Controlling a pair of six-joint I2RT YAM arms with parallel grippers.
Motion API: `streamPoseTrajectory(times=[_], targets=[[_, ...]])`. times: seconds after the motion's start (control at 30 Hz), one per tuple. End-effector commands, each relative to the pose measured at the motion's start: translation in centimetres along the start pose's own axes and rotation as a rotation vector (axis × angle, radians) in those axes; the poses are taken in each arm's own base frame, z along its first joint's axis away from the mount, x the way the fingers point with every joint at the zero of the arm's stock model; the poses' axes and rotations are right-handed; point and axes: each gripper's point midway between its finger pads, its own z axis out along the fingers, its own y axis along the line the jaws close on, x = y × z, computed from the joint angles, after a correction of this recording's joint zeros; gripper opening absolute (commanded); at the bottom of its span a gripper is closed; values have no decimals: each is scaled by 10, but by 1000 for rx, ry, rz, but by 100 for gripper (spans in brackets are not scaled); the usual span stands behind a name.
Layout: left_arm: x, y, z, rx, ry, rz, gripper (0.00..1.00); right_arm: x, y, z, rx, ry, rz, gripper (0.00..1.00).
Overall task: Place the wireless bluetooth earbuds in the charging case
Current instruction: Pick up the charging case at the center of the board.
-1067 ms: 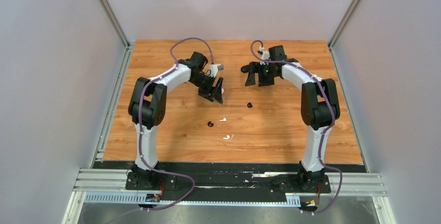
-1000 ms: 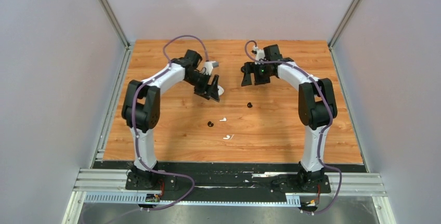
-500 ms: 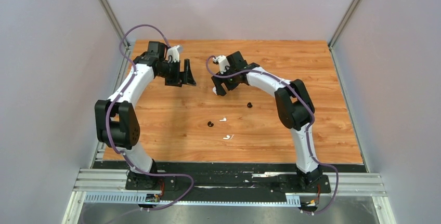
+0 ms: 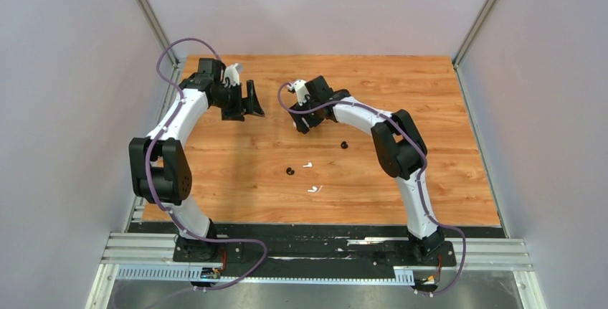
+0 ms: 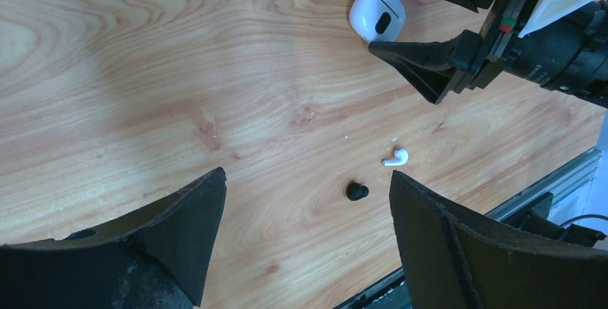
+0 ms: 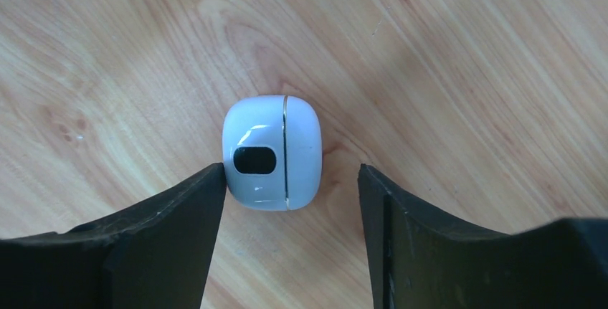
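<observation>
The earbuds (image 4: 307, 165) lie loose on the table (image 4: 444, 122), two white and two black, scattered nearer the arm bases than the charging case (image 6: 272, 153). The case rests shut, so none can go in yet. The right gripper (image 6: 290, 173) straddles the case with jaws spread, one finger at its side and the other apart, likely to grasp it. The left gripper (image 5: 305, 180) hangs spread wide and empty off to the left, apparently keeping clear.

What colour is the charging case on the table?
The charging case is white with a black oval mark; the right wrist view shows it best.
</observation>
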Motion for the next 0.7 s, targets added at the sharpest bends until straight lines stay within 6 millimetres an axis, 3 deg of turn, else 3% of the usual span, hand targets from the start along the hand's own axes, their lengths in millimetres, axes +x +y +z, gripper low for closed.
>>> streamPoseTrajectory(times=[0.0, 0.4, 0.6, 0.67], targets=[[-11, -2, -1, 10, -25, -24, 90, -15, -9, 6, 27, -68, -58, 65], [-8, 3, 12, 26, 6, -50, 89, -7, 6, 12, -90, -90, -121, 61], [-8, 5, 25, 44, 38, -74, 88, 0, -5, 12, -70, -81, -132, 61], [-10, 5, 27, 51, 40, -78, 88, 4, -10, 11, -58, -73, -131, 54]])
